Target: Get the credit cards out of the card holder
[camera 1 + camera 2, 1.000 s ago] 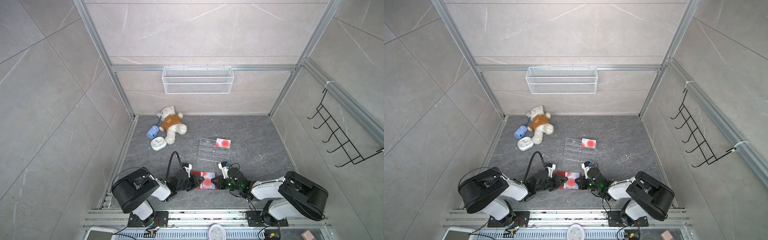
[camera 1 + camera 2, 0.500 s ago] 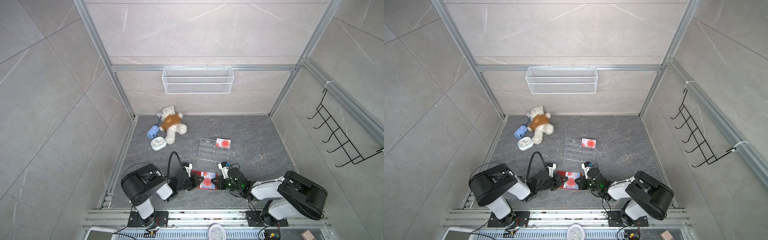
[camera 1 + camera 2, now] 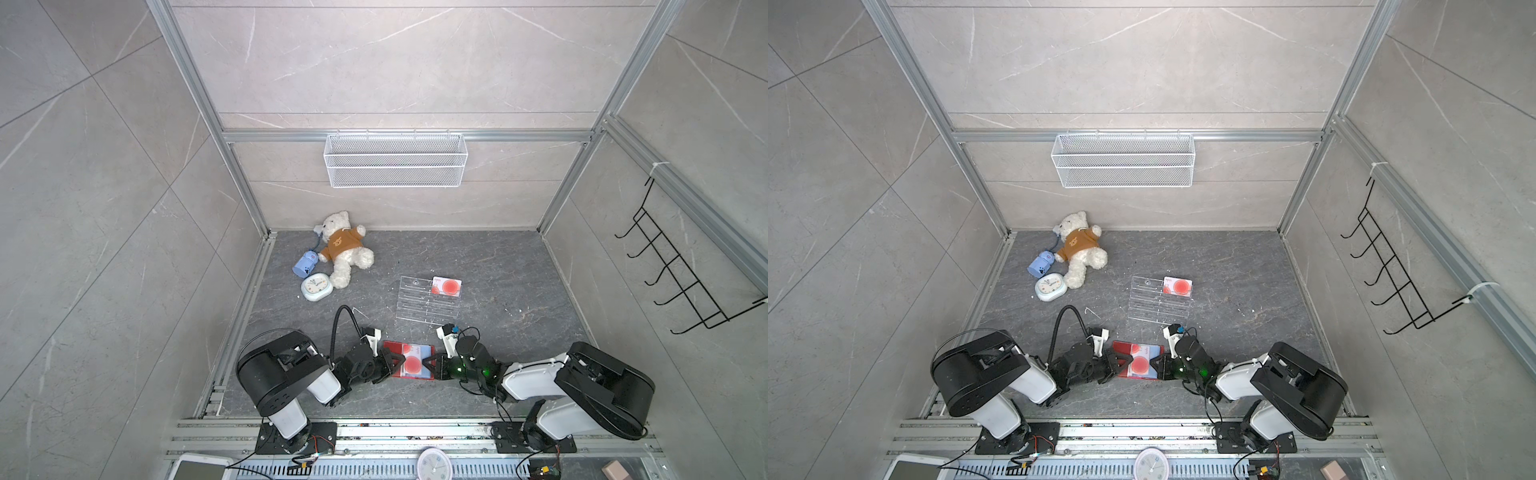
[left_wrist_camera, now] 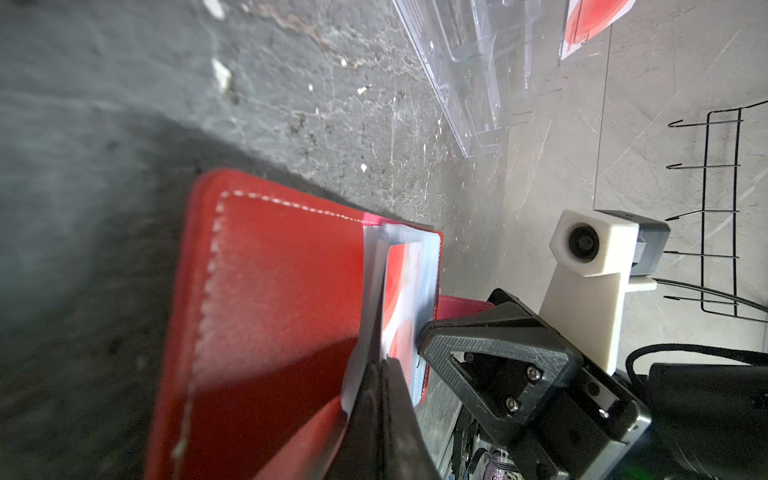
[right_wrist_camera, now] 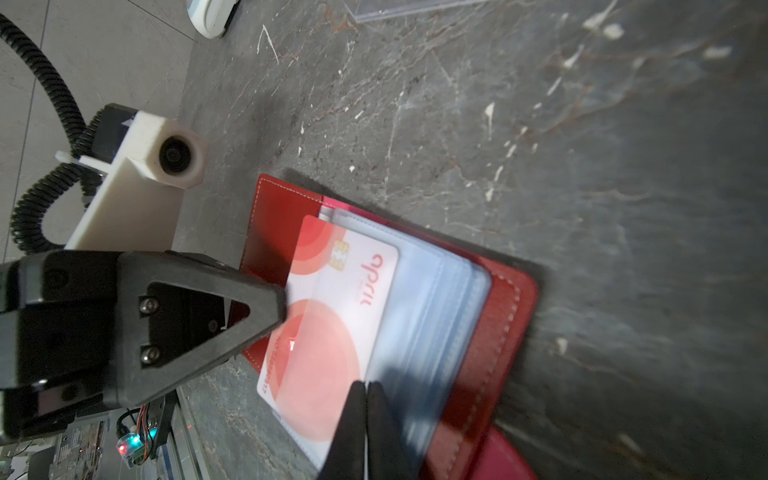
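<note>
Dark grey marbled floor (image 3: 478, 257) inside a tiled cell, both arms low and reaching in from either side. card holder (image 3: 390, 348) lies open and flat on the floor between the two grippers, red cover down, pale blue sleeves (image 5: 432, 291) facing up. left gripper (image 3: 397, 362) is at the card holder's left-arm side, fingers clenched on the edge of a credit card (image 5: 332, 316). That card sticks partway out of a sleeve toward the left gripper: white, big red-orange circle, chip showing. right gripper (image 3: 428, 365) is at the opposite side of the card holder, fingers pinched tight on the sleeve edges; the right wrist view shows them closed flat together. second credit card (image 3: 446, 286) rests on the far corner of a clear acrylic rack (image 3: 419, 303), beyond the card holder toward the back wall and apart from it. teddy bear (image 3: 345, 249) and a clock (image 3: 316, 286) lie farther beyond the card holder on the left arm's side. wire basket (image 3: 395, 166) hangs on the back wall
</note>
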